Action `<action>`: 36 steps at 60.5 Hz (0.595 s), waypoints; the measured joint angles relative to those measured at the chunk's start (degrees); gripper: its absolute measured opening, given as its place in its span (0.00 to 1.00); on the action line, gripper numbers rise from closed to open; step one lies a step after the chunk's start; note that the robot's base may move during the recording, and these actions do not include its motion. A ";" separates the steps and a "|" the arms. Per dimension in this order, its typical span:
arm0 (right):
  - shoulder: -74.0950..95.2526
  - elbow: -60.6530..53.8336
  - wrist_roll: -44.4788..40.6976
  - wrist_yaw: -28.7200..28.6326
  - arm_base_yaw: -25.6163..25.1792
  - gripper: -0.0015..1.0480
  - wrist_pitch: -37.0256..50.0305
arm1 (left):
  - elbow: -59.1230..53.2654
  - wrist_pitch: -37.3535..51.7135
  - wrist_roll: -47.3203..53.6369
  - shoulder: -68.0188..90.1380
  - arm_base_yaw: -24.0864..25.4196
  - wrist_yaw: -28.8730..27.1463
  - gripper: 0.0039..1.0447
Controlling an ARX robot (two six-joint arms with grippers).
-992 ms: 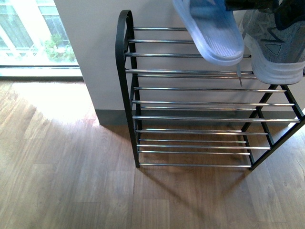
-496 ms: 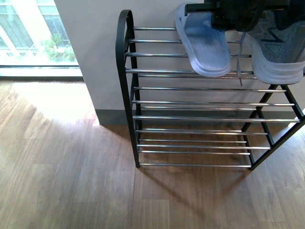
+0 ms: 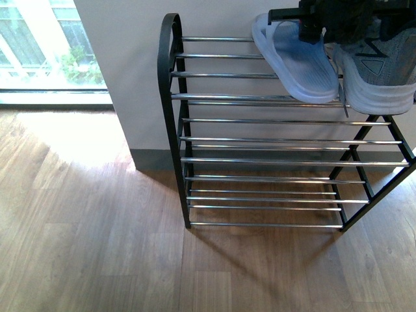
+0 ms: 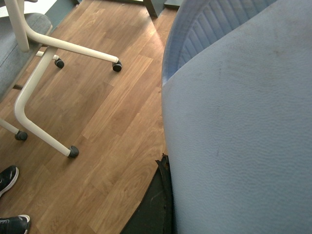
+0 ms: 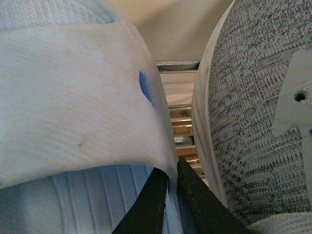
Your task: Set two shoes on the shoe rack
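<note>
On the top tier of the shoe rack (image 3: 174, 117) a light-blue slide (image 3: 296, 62) lies across the chrome rods, heel toward me, right beside a grey knit sneaker (image 3: 377, 78). My right gripper (image 3: 313, 15) is over the slide's toe end. In the right wrist view the right gripper (image 5: 173, 171) is opening at the edge of the slide's strap (image 5: 73, 112), with the sneaker (image 5: 253, 122) close alongside. My left gripper (image 4: 166, 168) is shut on another light-blue slide (image 4: 239, 136), which fills its view above wooden floor. This arm is out of the front view.
The rack stands against a white wall (image 3: 130, 65), with a bright window (image 3: 45, 52) to the left and wooden floor (image 3: 97, 247) in front. The left wrist view shows a chair's white legs on casters (image 4: 44, 83) and black shoes (image 4: 7, 178).
The slide in my right gripper has come down from a tilted hang and shifted right, ending on the top rods next to the sneaker. The gripper has dropped lower in the front view.
</note>
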 joint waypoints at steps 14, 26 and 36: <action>-16.35 -12.76 -3.34 -6.67 -1.16 0.71 6.69 | 0.00 0.00 0.00 0.00 0.00 0.00 0.01; -34.77 -43.25 -10.51 -9.60 -5.97 0.58 53.33 | 0.00 0.00 0.00 0.00 0.00 0.00 0.01; -40.19 -57.64 -11.02 -11.67 -7.48 0.35 63.14 | 0.00 -0.02 0.00 0.00 0.00 0.00 0.01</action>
